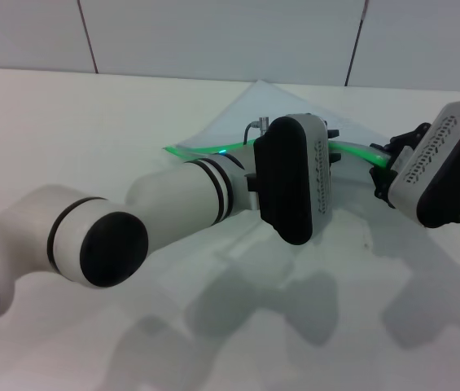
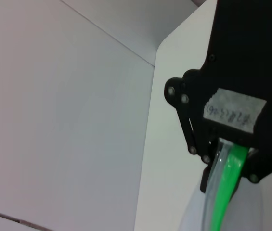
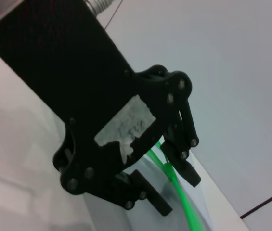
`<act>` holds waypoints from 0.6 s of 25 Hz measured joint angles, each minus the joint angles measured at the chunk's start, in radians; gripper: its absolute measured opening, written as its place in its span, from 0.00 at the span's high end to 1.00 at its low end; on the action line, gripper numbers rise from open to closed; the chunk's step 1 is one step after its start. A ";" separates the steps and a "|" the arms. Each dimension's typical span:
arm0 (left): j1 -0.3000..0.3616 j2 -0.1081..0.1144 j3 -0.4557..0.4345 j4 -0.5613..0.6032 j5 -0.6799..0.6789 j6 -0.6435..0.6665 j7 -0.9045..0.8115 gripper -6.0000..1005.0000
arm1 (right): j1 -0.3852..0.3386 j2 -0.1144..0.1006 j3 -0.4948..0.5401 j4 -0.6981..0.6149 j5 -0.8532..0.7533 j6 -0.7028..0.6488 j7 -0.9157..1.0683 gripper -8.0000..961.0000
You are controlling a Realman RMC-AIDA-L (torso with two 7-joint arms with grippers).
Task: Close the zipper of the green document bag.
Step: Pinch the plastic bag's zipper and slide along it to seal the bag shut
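The green document bag (image 1: 282, 102) lies on the white table as a pale translucent sheet, one corner pointing away from me. Its zipper (image 1: 193, 152) is a bright green strip along the near edge, running behind my left wrist toward the right arm. My left gripper (image 1: 333, 151) is mostly hidden behind its own wrist; in the left wrist view the left gripper (image 2: 229, 175) is partly open around the zipper (image 2: 225, 192). My right gripper (image 1: 386, 167) is at the strip's right end. In the right wrist view the right gripper (image 3: 176, 192) is nearly shut, clamped on the zipper (image 3: 186, 211). The slider is not visible.
The white table (image 1: 91, 130) stretches left and toward me, crossed by the arms' shadows. A grey panelled wall (image 1: 213, 32) rises just behind the table's far edge. My left forearm (image 1: 173, 199) lies low across the middle of the table.
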 joint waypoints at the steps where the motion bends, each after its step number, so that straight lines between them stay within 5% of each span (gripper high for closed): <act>1: -0.002 0.000 0.003 0.002 0.000 0.004 -0.002 0.71 | 0.000 0.000 -0.002 0.000 0.000 0.001 0.000 0.94; 15: -0.013 -0.001 0.008 0.011 -0.005 0.010 -0.006 0.70 | 0.002 0.000 -0.005 0.000 0.000 0.002 0.000 0.94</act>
